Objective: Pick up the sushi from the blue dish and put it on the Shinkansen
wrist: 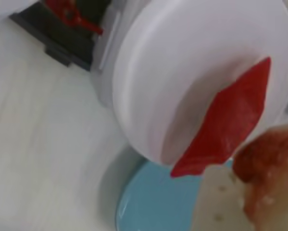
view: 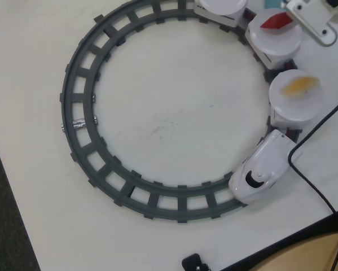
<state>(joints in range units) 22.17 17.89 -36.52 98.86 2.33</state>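
The white Shinkansen (view: 260, 172) stands on the track at the lower right of the overhead view and pulls wagons topped with round white plates. My gripper (view: 290, 16) reaches in from the top right and a red sushi piece (view: 276, 21) lies on the second wagon's plate (view: 273, 42). In the wrist view the red sushi (wrist: 230, 120) lies across that white plate (wrist: 182, 62) and runs down over its edge. The blue dish (wrist: 153, 204) lies on the table just below the plate. The first wagon's plate carries an orange sushi (view: 300, 86).
The dark grey ring track (view: 81, 101) fills the middle of the white table. A third plated wagon (view: 222, 7) sits at the top edge. A black cable (view: 318, 132) runs along the right beside the train. The table's edge runs along the left and bottom right.
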